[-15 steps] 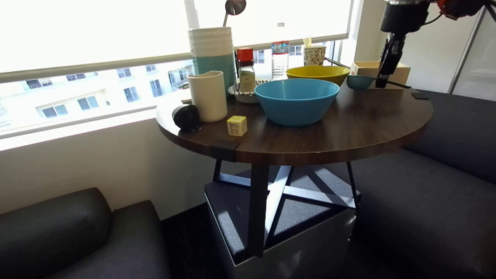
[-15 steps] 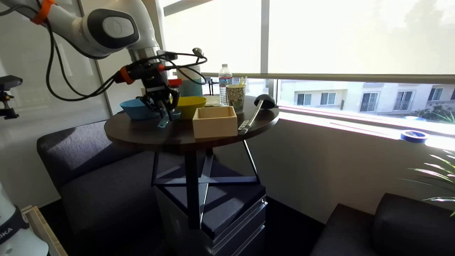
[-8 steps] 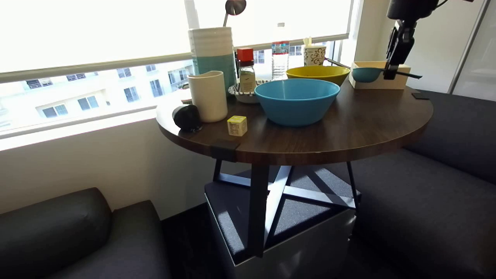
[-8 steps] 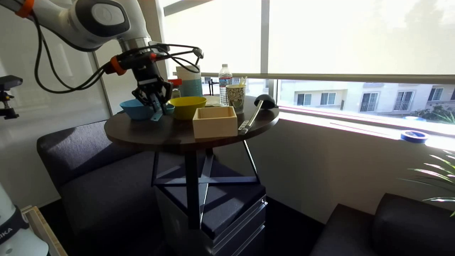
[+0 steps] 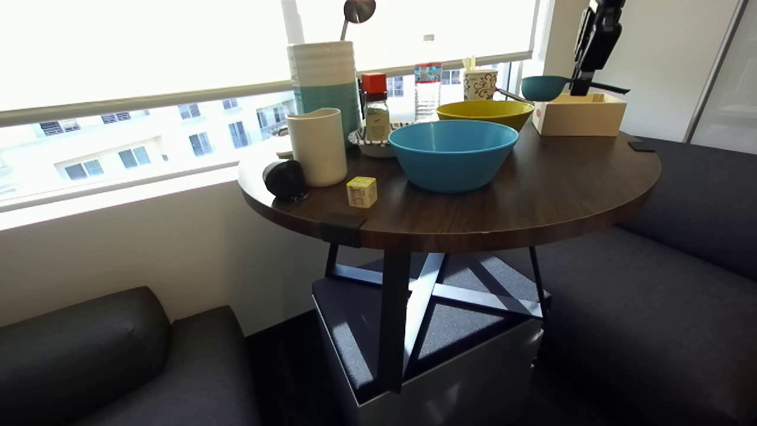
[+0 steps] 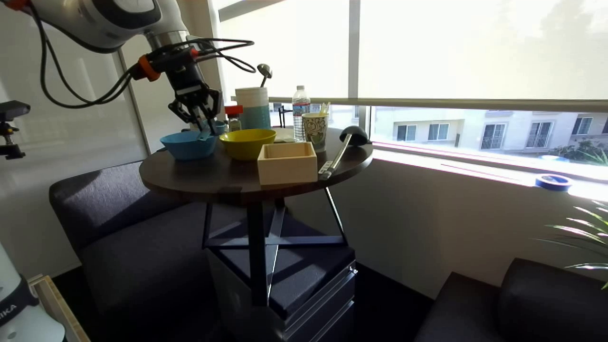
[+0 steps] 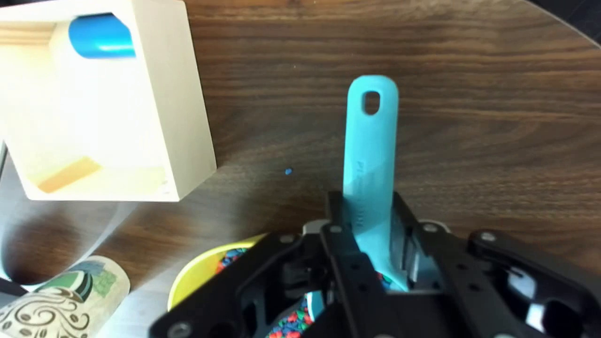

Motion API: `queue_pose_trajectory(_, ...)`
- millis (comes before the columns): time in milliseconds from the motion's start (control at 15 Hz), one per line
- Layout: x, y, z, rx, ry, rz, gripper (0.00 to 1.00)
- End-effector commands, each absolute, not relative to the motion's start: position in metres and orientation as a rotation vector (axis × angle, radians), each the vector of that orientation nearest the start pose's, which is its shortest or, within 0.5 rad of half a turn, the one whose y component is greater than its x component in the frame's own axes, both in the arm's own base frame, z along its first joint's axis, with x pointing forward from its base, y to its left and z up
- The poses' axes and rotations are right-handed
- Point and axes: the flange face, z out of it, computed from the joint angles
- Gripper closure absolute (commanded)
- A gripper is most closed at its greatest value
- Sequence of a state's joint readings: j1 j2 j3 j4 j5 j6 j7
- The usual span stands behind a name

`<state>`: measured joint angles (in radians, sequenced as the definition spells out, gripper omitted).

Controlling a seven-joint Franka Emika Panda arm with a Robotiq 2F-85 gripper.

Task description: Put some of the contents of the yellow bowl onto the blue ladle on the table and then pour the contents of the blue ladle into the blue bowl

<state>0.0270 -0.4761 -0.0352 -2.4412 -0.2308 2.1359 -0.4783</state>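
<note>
My gripper point(image 5: 582, 87) is shut on the handle of the blue ladle point(image 5: 541, 89) and holds it above the table point(image 5: 562, 189). In the wrist view the gripper point(image 7: 364, 202) pinches the teal handle point(image 7: 371, 150) from both sides; its holed end sticks out. The cup is mostly hidden behind the fingers. Coloured bits show by the handle's root; I cannot tell how many lie in the cup. The yellow bowl point(image 6: 247, 150) holds red, blue and green bits, and its edge shows in the wrist view point(image 7: 195, 274). The blue bowl point(image 5: 453, 168) stands beside it.
A pale wooden box point(image 6: 287, 168) stands near the yellow bowl. A dark ladle point(image 6: 341, 154), a patterned cup point(image 6: 315, 130) and a water bottle point(image 5: 427, 89) are beyond. A cream mug point(image 5: 319, 148), a spice jar point(image 5: 377, 118) and a letter block point(image 5: 362, 192) stand past the blue bowl.
The gripper has raised the blue ladle from low near the tabletop to above the wooden box's rim height. In an exterior view it has also shifted left toward the blue bowl.
</note>
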Motion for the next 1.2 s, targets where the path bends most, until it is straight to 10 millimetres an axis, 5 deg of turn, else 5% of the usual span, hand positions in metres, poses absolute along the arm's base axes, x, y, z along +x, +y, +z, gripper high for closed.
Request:
queue_pose_trajectory(0, 0.431, 0.019, 0.504, -3.190, -1.023, -0.174, 0.94)
queue_pose_trajectory(667, 0.443, 0.097, 0.510, -2.932, -1.142, -0.040, 0.94)
queue_pose_trajectory(1133, 0.473, 0.100, 0.499, -2.714, -0.990, 0.045, 0.94)
